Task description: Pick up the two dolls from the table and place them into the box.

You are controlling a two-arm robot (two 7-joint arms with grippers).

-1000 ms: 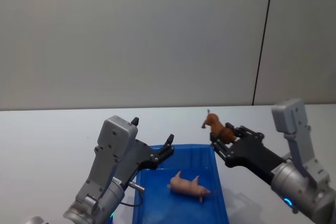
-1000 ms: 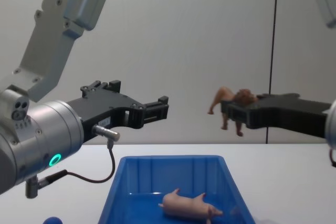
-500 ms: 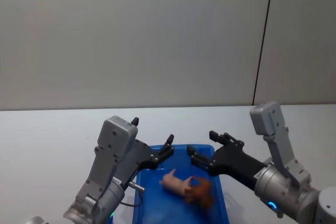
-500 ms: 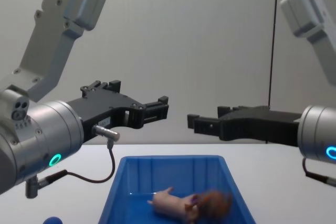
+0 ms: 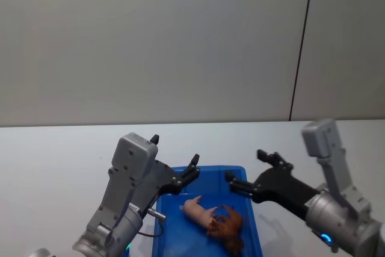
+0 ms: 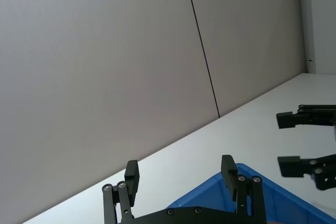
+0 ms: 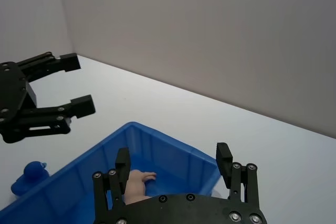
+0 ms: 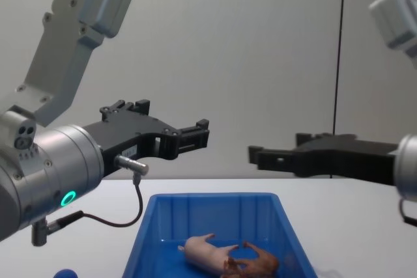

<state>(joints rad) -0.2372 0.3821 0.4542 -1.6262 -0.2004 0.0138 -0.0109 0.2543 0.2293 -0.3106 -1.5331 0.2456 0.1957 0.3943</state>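
Observation:
Both dolls lie in the blue box (image 5: 210, 170). The pale-pink pig (image 5: 195, 210) is on its side, and the reddish-brown animal (image 5: 227, 228) rests against it on the right. The chest view shows the pig (image 8: 202, 250) and brown animal (image 8: 257, 265) on the floor of the box (image 8: 208, 196). My right gripper (image 5: 244, 165) hovers open above the box's right rim, holding nothing. My left gripper (image 5: 174, 150) hangs open over the box's far left corner, also holding nothing. The right wrist view shows part of the pig (image 7: 137, 179) below my right gripper (image 7: 173, 161).
A small blue duck-shaped toy (image 7: 29, 177) sits on the white table (image 5: 54, 154) left of the box, its top showing in the chest view (image 8: 65, 273). A grey wall stands behind the table. White tabletop stretches around the box on all sides.
My right gripper let go of the brown animal, which fell into the box beside the pig. The pig shifted slightly left. The right gripper then drew back to the right. The left arm stayed still.

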